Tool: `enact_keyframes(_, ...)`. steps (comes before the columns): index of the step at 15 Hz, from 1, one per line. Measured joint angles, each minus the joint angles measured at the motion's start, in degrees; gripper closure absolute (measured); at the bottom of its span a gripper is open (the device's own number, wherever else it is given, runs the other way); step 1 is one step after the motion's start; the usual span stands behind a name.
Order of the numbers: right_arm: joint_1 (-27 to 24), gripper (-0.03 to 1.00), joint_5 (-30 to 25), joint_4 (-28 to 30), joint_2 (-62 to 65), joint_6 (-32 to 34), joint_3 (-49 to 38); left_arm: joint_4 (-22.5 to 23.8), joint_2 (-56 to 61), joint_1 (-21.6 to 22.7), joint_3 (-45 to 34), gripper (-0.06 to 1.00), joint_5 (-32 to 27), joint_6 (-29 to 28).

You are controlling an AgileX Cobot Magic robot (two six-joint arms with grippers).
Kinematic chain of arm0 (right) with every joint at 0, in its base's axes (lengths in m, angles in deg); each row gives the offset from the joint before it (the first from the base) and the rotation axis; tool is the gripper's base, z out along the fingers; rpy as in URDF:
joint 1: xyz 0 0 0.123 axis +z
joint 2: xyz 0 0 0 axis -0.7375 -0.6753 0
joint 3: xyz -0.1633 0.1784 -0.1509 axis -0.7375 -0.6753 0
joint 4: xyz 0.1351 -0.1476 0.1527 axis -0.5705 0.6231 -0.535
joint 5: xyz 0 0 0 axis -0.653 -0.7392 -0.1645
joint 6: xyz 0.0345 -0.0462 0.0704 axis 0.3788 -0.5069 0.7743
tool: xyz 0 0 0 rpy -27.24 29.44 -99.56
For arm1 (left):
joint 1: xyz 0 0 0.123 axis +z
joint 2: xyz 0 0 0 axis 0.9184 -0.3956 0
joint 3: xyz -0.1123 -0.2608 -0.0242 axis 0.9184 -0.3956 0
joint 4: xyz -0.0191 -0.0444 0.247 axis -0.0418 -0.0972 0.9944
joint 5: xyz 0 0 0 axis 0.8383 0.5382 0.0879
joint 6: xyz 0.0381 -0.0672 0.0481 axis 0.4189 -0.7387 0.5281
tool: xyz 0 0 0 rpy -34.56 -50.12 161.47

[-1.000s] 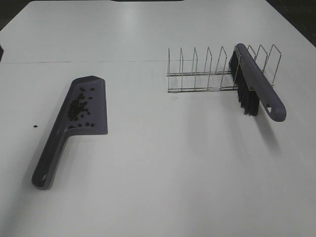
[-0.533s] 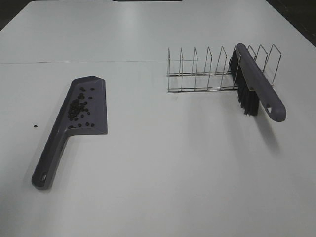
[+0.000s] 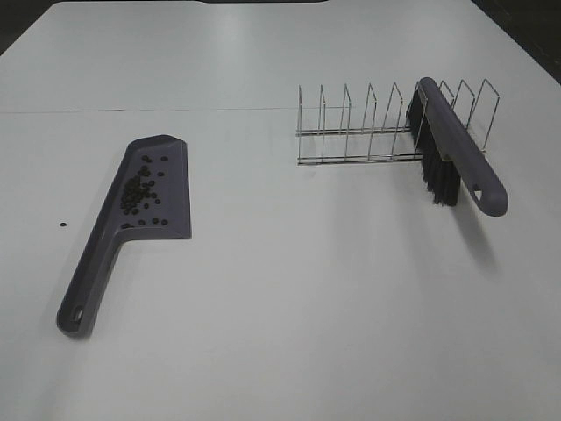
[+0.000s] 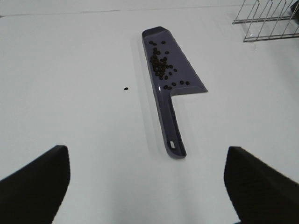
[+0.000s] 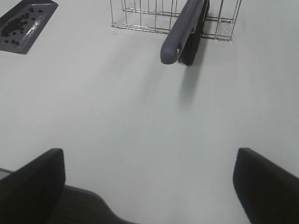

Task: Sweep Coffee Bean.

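A purple dustpan (image 3: 140,202) lies on the white table at the left and holds a cluster of dark coffee beans (image 3: 138,190). One stray bean (image 3: 62,224) lies on the table left of the pan. A purple brush with black bristles (image 3: 456,149) rests in a wire rack (image 3: 368,127) at the right. In the left wrist view the dustpan (image 4: 174,84), its beans (image 4: 161,65) and the stray bean (image 4: 126,88) lie ahead of my open left gripper (image 4: 147,175). In the right wrist view my open right gripper (image 5: 149,186) is well short of the brush (image 5: 184,28). Neither gripper shows in the exterior high view.
A seam (image 3: 140,110) runs across the table behind the dustpan. The table's dark far corners show at the back. The right wrist view also catches the dustpan's end (image 5: 23,25) with beans.
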Motion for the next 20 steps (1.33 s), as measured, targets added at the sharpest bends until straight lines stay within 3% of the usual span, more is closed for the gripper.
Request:
enact_keyframes(4, 0.0, 0.11, 0.0, 0.0, 0.0, 0.0, 0.0, 0.06, 6.19, 0.0, -0.92, 0.13, -5.39, 0.0)
enact_keyframes(13, 0.0, 0.11, 0.0, -0.46, 0.0, -0.06, 0.0, 2.86, 9.91, 0.0, -1.72, 0.13, -5.44, -2.29)
enact_keyframes(20, 0.0, 0.11, 0.0, -0.4, 0.0, -4.87, 0.0, 3.44, 10.43, 0.0, -1.72, 0.13, -5.5, -2.75)
